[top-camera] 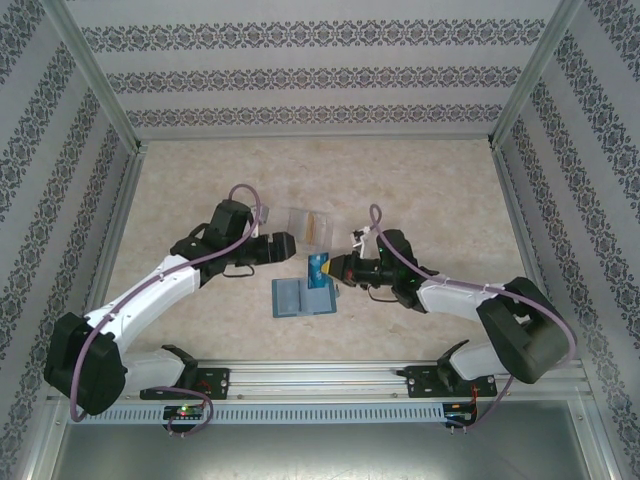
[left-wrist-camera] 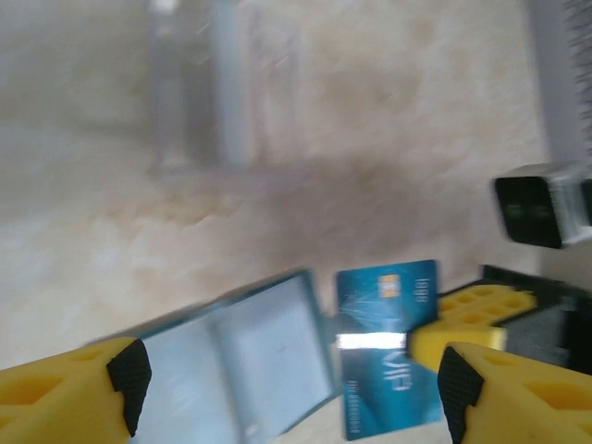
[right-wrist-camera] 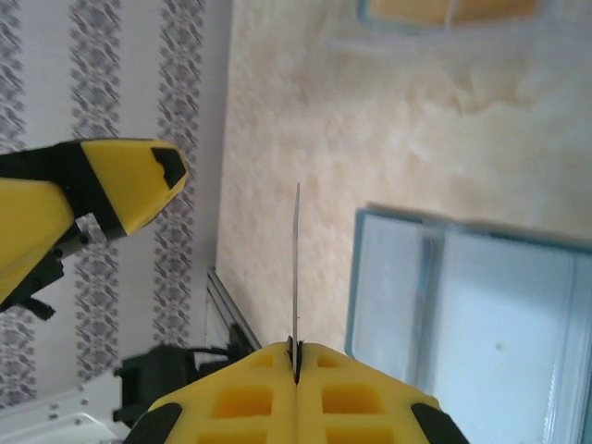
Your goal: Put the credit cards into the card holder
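Observation:
The card holder [top-camera: 300,297] lies open on the table, teal with grey-blue pockets [left-wrist-camera: 231,361], and its pages show on the right in the right wrist view [right-wrist-camera: 472,314]. My right gripper [top-camera: 338,268] is shut on a teal-blue credit card [top-camera: 320,268] held on edge just above the holder's far right corner. That card appears edge-on between the shut fingers [right-wrist-camera: 297,268] and face-on in the left wrist view [left-wrist-camera: 388,342]. My left gripper [top-camera: 285,247] stands open just left of the card, its yellow fingers [left-wrist-camera: 74,388] wide apart with nothing between them.
A clear plastic case [top-camera: 305,225] with an orange card [top-camera: 318,228] inside lies just beyond the holder, and its edge shows at the top of the right wrist view [right-wrist-camera: 453,14]. Patterned walls enclose the beige table [top-camera: 420,190].

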You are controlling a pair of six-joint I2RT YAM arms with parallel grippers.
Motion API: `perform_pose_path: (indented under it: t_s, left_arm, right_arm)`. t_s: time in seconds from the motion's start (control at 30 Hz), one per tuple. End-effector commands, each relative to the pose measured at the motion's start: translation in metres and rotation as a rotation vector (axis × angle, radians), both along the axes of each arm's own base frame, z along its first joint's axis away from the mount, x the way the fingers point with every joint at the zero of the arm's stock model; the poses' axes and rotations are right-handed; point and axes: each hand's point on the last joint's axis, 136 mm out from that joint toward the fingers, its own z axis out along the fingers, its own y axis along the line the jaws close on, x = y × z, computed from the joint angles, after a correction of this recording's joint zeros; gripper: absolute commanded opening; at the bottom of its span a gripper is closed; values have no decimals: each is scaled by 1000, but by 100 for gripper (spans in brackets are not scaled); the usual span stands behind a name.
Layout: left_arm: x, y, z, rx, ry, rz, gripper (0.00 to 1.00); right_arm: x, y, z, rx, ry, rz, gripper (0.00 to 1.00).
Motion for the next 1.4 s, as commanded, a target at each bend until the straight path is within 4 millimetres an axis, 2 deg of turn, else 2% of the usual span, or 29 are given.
perform_pose_path:
  t_s: [0.0,0.17,0.3,0.47,0.67,0.77,0.9,1.1,1.37]
  left_arm:
    - [-24,28,-36,149,73,24,84]
    - [-37,38,-63,185,125,56,81]
    - [-44,37,-79,188,169,45,74]
    - [-52,28,-92,232,185,-38,63]
    - [-56,34,-116,344,250,-47,57]
    - [-57,42,-126,421,278,-28,56]
    - [-61,43,-137,443,296,-33,56]
    - [-61,38,-140,420,306,-34,55]
    - [-59,34,-140,420,329,-40,44]
  right_arm:
    - [-11,12,-19,-56,-25,42,0]
    - [-19,33,-42,-104,-16,95,0]
    - [-18,34,-63,-131,9,106,0]
    - [-15,36,-61,-122,8,120,0]
    - [-8,27,-57,-126,7,97,0]
    - [-8,24,-62,-127,27,90,0]
    - [-12,27,-71,-140,43,99,0]
    - [-16,35,-76,-116,73,117,0]
    - [-18,40,-77,-102,118,102,0]
